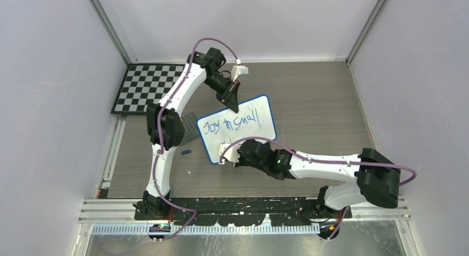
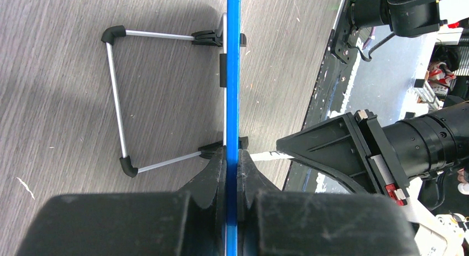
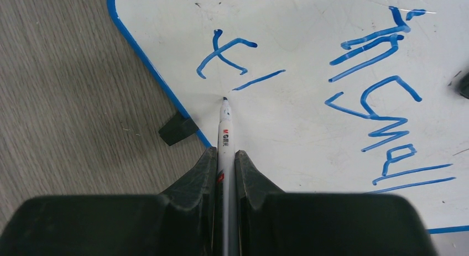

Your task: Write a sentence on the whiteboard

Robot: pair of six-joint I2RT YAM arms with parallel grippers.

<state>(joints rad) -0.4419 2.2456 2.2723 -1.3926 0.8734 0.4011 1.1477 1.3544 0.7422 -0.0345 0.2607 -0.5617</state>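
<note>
The whiteboard (image 1: 243,123) with its blue frame stands tilted at the table's middle. Blue words "Joy in Small" (image 1: 229,124) fill its upper line; a "t" and one stroke (image 3: 227,57) start the lower line. My left gripper (image 1: 232,104) is shut on the board's top edge, seen edge-on in the left wrist view (image 2: 232,73). My right gripper (image 1: 225,154) is shut on a white marker (image 3: 224,142). The marker's blue tip (image 3: 224,100) touches the board just right of the stroke.
A black-and-white checkerboard (image 1: 145,87) lies at the back left. A grey studded plate (image 1: 191,126) sits left of the board, and a small blue cap (image 1: 186,152) lies near it. The board's wire stand (image 2: 119,95) rests behind it. A black foot (image 3: 177,129) shows.
</note>
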